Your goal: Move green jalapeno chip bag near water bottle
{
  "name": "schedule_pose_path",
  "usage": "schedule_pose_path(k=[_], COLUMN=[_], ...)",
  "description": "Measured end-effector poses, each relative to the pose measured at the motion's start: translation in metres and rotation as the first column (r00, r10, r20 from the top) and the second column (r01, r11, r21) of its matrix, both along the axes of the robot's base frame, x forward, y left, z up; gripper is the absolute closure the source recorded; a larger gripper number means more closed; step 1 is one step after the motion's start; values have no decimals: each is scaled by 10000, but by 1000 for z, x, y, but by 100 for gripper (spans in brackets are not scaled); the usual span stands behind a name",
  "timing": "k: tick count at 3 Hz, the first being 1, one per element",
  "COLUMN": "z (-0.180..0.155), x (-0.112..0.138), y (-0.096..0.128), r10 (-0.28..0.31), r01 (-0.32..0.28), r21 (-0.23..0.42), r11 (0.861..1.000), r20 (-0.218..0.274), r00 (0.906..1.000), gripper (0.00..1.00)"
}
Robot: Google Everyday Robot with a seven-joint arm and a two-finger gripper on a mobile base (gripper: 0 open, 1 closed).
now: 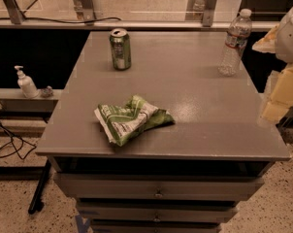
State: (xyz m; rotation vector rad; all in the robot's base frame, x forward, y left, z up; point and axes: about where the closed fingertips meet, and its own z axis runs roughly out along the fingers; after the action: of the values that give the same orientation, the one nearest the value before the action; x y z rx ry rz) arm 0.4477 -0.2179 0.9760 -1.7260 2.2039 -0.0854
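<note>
The green jalapeno chip bag lies crumpled and flat on the grey table, near the front left. The water bottle, clear with a white cap and a red-and-white label, stands upright at the table's back right corner. My gripper shows as a pale cream shape at the right edge of the view, beside the table's right side. It is well right of the bag and in front of the bottle, touching neither.
A green drink can stands upright at the back left of the table. A white pump dispenser sits on a low ledge to the left. Cables lie on the floor at left. Drawers run below the tabletop.
</note>
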Motion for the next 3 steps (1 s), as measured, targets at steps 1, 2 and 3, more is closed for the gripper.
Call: schedule_pose_path(k=[1, 2, 3], z=[-18, -38, -54], x=[13, 19, 23], y=[21, 69, 110], r10=[-26, 107, 303], r01=[22, -148, -425], r21=[1137, 3089, 4876], r11=[9935, 9510, 8721], r20=[36, 149, 328], r00=[10000, 9998, 9990], gripper=[0, 0, 0])
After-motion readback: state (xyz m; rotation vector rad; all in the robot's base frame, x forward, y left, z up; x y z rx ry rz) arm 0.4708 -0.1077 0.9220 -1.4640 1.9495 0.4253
